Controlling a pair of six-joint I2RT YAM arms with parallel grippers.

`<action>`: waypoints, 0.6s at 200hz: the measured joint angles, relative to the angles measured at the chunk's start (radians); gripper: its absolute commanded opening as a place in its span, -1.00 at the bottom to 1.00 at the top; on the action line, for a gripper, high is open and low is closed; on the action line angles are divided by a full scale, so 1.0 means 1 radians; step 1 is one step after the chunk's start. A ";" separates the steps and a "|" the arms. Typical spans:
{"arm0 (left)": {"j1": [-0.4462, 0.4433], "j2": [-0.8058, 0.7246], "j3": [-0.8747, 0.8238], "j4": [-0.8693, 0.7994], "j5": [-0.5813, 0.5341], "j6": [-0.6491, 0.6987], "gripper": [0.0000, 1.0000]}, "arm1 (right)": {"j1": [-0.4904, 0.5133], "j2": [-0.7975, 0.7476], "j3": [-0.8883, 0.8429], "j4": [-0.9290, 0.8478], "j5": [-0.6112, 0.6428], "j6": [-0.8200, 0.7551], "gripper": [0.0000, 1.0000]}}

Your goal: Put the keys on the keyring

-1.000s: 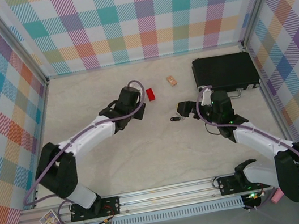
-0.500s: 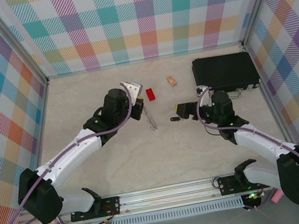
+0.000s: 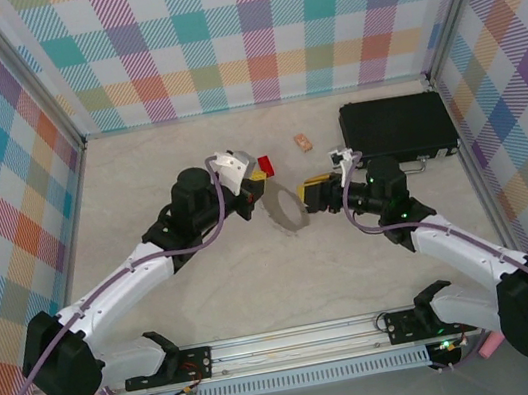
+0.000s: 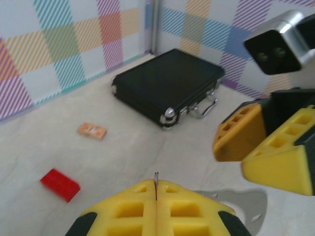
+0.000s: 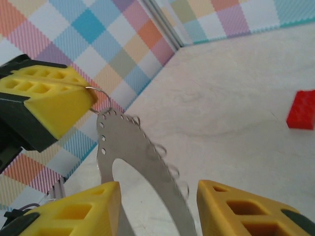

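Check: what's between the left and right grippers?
The keyring, pinched by the shut left gripper, its rim beyond the right gripper's open fingers. Clear in the right wrist view.

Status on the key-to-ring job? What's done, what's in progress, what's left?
Done: the large flat grey ring is held up off the table, with the left end effector shut on a wire loop at its edge. In hand: the right end effector is open, with the ring's band beyond its fingers. Left: no key hangs on the loops I can see, so threading looks undone.

2 white-black arms (image 3: 128, 279), yellow fingers (image 4: 140, 209)
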State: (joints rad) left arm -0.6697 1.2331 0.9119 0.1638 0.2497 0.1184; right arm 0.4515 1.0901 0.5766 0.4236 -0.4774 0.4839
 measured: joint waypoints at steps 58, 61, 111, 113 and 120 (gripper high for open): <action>0.012 -0.007 -0.014 0.100 0.117 -0.073 -1.00 | 0.001 0.027 0.063 0.010 -0.061 0.005 -0.33; 0.012 -0.007 -0.014 0.103 0.120 -0.076 -1.00 | 0.001 0.029 0.067 0.010 -0.064 0.005 -0.33; 0.018 -0.014 -0.015 0.133 0.162 -0.115 -1.00 | 0.001 0.080 0.104 0.030 -0.123 0.031 -0.39; 0.018 -0.014 -0.015 0.135 0.163 -0.117 -1.00 | 0.001 0.082 0.106 0.030 -0.124 0.033 -0.39; 0.019 -0.016 -0.019 0.145 0.169 -0.127 -1.00 | 0.001 0.093 0.119 0.031 -0.133 0.034 -0.40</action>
State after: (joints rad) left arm -0.6506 1.2175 0.8925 0.3092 0.4187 -0.0082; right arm 0.4522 1.1835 0.6956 0.4549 -0.6102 0.5179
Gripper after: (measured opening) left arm 0.045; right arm 0.307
